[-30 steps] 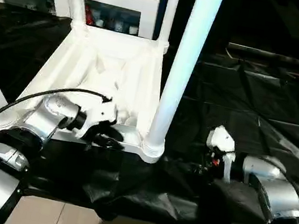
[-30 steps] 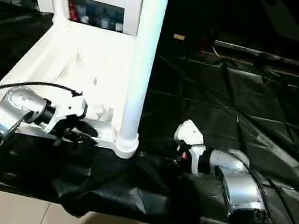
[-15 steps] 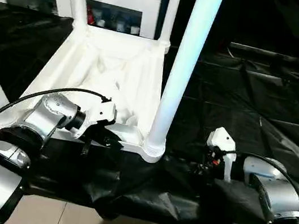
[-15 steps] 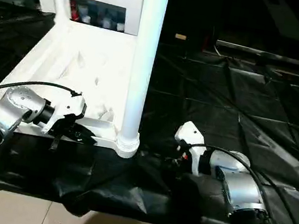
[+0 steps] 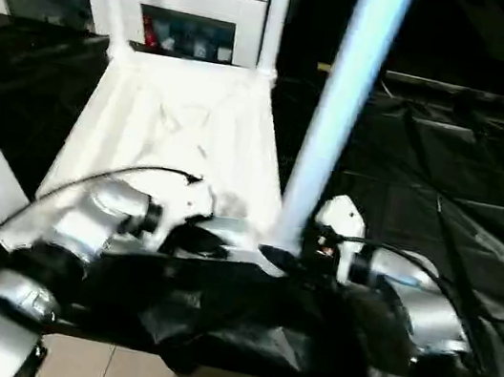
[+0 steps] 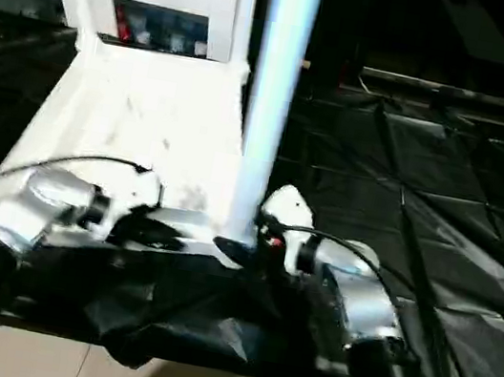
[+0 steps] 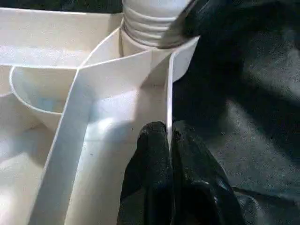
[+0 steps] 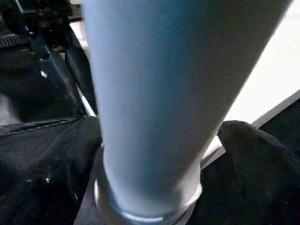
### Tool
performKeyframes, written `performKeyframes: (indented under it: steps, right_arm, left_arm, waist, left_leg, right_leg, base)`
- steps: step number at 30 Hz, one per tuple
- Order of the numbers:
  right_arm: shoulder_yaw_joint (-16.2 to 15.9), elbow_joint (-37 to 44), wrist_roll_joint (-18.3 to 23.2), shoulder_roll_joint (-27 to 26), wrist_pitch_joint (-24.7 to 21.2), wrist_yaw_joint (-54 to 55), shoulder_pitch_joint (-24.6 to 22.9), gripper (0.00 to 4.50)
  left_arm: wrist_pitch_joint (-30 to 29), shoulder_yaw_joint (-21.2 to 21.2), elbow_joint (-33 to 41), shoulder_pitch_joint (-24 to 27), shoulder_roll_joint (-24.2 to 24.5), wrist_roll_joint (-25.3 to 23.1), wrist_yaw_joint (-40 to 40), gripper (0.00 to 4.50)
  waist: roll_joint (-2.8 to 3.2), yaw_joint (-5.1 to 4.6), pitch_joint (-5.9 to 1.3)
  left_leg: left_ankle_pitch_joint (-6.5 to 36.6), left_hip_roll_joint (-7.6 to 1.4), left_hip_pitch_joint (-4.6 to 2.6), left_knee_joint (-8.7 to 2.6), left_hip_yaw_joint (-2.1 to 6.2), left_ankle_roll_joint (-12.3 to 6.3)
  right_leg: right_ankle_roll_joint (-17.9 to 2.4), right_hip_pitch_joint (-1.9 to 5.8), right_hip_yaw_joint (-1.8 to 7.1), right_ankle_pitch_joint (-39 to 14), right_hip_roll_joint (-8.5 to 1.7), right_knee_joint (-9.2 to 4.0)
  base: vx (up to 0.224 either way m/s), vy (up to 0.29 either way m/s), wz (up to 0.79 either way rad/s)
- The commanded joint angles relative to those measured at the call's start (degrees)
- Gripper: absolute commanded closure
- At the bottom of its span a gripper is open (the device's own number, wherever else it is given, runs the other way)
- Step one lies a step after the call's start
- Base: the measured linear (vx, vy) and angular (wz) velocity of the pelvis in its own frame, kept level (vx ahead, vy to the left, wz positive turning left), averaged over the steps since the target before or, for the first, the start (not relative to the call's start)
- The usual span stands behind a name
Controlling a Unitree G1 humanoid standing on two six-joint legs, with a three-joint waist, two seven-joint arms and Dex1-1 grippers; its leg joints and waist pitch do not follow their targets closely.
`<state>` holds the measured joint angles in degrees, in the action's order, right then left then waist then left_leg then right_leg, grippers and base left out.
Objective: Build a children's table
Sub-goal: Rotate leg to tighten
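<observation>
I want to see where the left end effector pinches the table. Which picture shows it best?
The left wrist view: its fingers close on the tabletop's thin side wall, near the leg socket. The eye views show that end effector at the near edge, blurred; the right wrist view shows it behind the leg.

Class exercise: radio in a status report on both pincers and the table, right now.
Left pincer shut on tabletop edge wall. Right pincer open, straddling the near leg at its socket. Nothing in the way.

Black crinkled sheet (image 5: 410, 167) over bench, upturned white table (image 5: 180, 128) on it
</observation>
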<state>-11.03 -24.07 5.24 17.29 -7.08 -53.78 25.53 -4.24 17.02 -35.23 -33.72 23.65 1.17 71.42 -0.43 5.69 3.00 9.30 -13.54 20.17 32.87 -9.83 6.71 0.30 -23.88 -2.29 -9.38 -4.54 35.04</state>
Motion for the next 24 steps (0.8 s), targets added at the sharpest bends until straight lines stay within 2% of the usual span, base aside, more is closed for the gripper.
performKeyframes:
  steps: [1, 5, 10, 16, 20, 21, 22, 24]
  right_arm:
    - [-0.7, -1.8, -0.7, -0.1, 0.5, 0.0, 1.5, 0.02]
    - [-2.2, -6.4, -2.7, -0.7, 2.3, -0.3, 3.8, 0.47]
    - [-1.8, -7.8, -2.0, -1.1, 2.0, -1.0, 4.9, 0.70]
    - [-1.1, -9.8, -0.8, -2.3, 2.4, -1.8, 5.6, 1.32]
    - [0.4, -13.5, -0.9, -4.9, 2.8, 3.5, 6.2, 1.65]
    - [1.9, -16.7, -1.1, -7.4, 2.4, 9.3, 7.2, 1.69]
    - [2.3, -17.7, -1.2, -8.2, 2.5, 11.2, 7.5, 1.70]
    - [3.7, -22.1, -1.9, -11.8, 2.6, 19.3, 9.0, 1.72]
  left_arm:
    - [-1.7, 0.6, 1.1, 2.3, -1.4, 1.8, -0.3, 4.50]
    - [-4.7, 0.3, 5.2, 4.1, -1.3, 0.7, -1.8, 4.50]
    - [-5.2, 0.2, 6.0, 4.2, -1.1, 0.6, -2.3, 4.50]
    - [-6.8, -0.2, 7.3, 4.7, -1.2, 0.0, -4.0, 4.50]
    - [-8.4, -1.1, 6.6, 3.8, -3.0, -1.1, -9.3, 4.50]
    - [-9.4, -1.8, 5.9, 3.0, -4.8, -1.7, -13.3, 4.50]
    - [-9.8, -1.9, 5.8, 2.7, -5.4, -1.8, -14.6, 4.50]
    - [-12.0, -2.7, 5.5, 1.5, -8.8, -2.4, -20.0, 4.50]
  waist:
    - [-0.69, -0.16, -3.57]
    - [-0.83, -0.61, -3.57]
    - [-1.07, -0.91, -3.49]
    - [-1.10, -1.07, -3.45]
    - [-1.09, -1.61, -3.32]
    - [-1.37, -1.81, -3.32]
    - [-1.17, -2.08, -3.15]
    - [-1.44, -2.43, -3.27]
  left_leg:
    - [17.6, 0.90, -0.12, -3.75, -0.75, -0.48]
    - [16.8, 0.96, 0.08, -3.69, -0.83, -0.72]
    - [16.5, 1.12, 0.21, -3.65, -0.86, -1.17]
    - [17.3, 1.03, 0.10, -3.74, -0.80, -1.04]
    - [18.6, 1.07, 0.03, -3.80, -0.77, -0.60]
    - [18.7, 1.19, 0.03, -3.74, -0.77, -0.44]
    - [19.3, 1.27, -0.07, -3.83, -0.67, -0.03]
    - [19.2, 1.38, 0.21, -3.84, -0.49, 0.38]
  right_leg:
    - [-9.8, 2.70, 1.33, -20.2, -2.05, -4.54]
    - [-9.8, 2.72, 1.33, -19.6, -2.04, -4.48]
    - [-8.9, 2.73, 1.29, -21.0, -2.00, -4.71]
    - [-8.7, 2.56, 1.27, -22.3, -2.01, -4.79]
    - [-8.8, 2.33, 1.20, -23.7, -2.00, -4.99]
    - [-8.3, 2.36, 1.17, -25.0, -2.02, -5.09]
    - [-7.8, 2.14, 1.07, -27.2, -2.01, -5.41]
    - [-6.7, 2.39, 0.89, -29.0, -2.13, -5.46]
  base:
    - [0.000, 0.000, 0.00]
    - [0.000, 0.000, 0.00]
    - [0.000, 0.000, 0.00]
    - [0.000, 0.000, 0.00]
    - [0.000, 0.000, 0.00]
    - [0.000, 0.000, 0.00]
    - [0.000, 0.000, 0.00]
    - [0.000, 0.000, 0.00]
